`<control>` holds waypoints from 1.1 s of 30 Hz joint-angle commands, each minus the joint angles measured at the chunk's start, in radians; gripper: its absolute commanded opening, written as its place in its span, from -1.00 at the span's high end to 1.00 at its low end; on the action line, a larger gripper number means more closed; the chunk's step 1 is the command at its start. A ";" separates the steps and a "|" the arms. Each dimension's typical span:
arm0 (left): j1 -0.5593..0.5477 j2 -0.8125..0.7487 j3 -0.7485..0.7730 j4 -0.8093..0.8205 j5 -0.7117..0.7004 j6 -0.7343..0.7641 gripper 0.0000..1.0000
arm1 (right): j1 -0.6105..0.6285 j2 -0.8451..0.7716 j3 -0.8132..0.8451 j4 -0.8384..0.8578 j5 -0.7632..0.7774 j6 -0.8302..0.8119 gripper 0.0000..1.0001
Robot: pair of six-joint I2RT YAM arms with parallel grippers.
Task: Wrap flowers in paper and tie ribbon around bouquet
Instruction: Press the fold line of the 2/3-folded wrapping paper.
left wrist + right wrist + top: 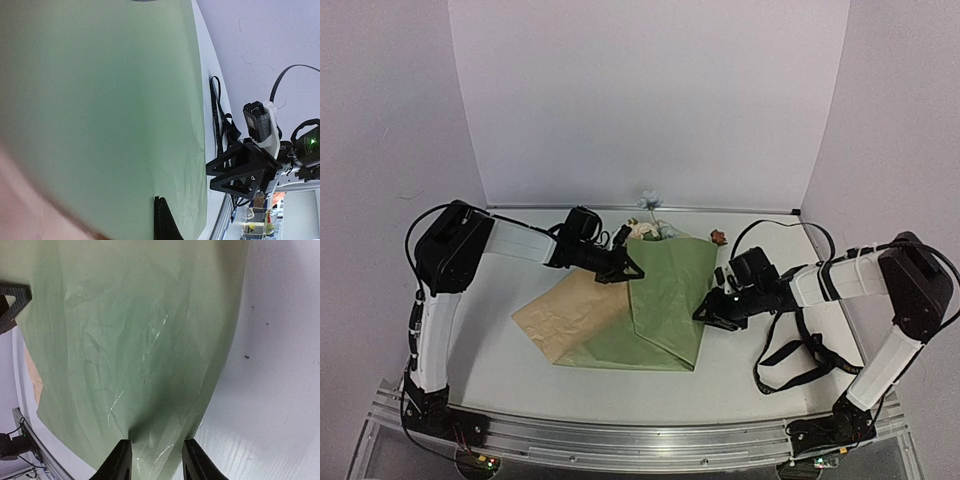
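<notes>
The green paper lies folded over on the table, its tan reverse showing at the left. The flowers poke out at its far end, with one blue bloom and a rust bloom beside it. My left gripper is shut on the upper left edge of the green flap; only one dark finger shows. My right gripper is open over the flap's right edge, and a puckered fold of paper sits between its fingers. A black ribbon trails under the right arm.
White walls close the table at the back and on both sides. An aluminium rail runs along the near edge between the arm bases. The right gripper's frame shows in the left wrist view, beyond the paper's edge.
</notes>
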 commanded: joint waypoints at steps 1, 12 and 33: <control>0.000 -0.124 -0.045 0.039 -0.064 0.033 1.00 | 0.000 -0.068 -0.001 0.014 -0.097 0.032 0.31; -0.001 -0.156 -0.108 0.034 -0.117 0.020 1.00 | 0.033 -0.134 -0.035 0.027 -0.211 0.101 0.42; 0.007 -0.191 -0.209 0.037 -0.223 -0.016 1.00 | 0.133 0.004 -0.157 0.287 -0.215 0.241 0.45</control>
